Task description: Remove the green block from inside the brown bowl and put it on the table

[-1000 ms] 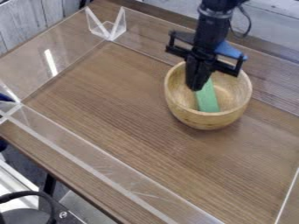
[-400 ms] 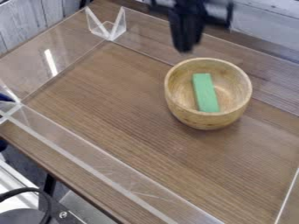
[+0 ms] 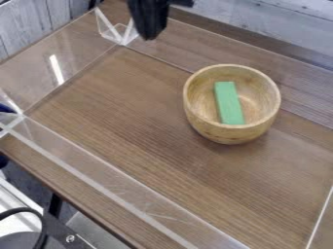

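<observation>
Green block lies in the brown bowl; the gripper is up at the far edge, empty.

The green block [image 3: 229, 102] rests flat inside the brown bowl [image 3: 232, 128], at about three o'clock on the worktop [image 3: 130, 136]. The gripper [image 3: 152, 31], jaws closed on nothing, hangs near twelve o'clock, well apart from the bowl.

even, soft daylight; glare streaks on the clear acrylic walls [image 3: 53, 66]. the gripper [image 3: 152, 21] is motion-blurred at the top edge. the table [image 3: 143, 136] looks slightly soft and low-resolution.
</observation>
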`<state>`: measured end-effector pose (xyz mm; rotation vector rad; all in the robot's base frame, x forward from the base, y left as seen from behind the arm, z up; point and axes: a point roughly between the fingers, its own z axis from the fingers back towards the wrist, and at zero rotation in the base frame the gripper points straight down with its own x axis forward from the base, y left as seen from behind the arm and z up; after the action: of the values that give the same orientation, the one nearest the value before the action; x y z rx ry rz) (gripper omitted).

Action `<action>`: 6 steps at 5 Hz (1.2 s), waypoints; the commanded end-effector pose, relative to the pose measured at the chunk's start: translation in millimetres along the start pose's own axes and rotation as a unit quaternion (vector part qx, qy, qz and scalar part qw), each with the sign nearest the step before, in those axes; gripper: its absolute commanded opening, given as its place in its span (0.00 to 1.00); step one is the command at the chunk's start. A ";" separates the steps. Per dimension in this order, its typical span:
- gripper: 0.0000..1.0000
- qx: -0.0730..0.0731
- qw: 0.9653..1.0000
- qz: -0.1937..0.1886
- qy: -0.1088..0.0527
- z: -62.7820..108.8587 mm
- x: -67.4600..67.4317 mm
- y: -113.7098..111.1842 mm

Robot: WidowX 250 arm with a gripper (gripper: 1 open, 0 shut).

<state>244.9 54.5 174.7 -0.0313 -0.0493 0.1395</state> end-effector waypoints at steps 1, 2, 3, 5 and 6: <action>0.00 0.047 0.999 0.019 0.001 -20.6 -0.3 9.9; 0.00 0.045 0.998 0.015 0.031 -43.7 -9.5 7.6; 0.00 0.045 0.997 0.013 0.062 -65.2 -19.3 7.4; 0.00 0.072 0.994 0.004 0.081 -112.2 -58.3 13.0; 0.00 0.062 0.996 -0.012 0.068 -139.5 -59.7 15.0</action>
<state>183.7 54.1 25.7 0.0788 0.1318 0.1106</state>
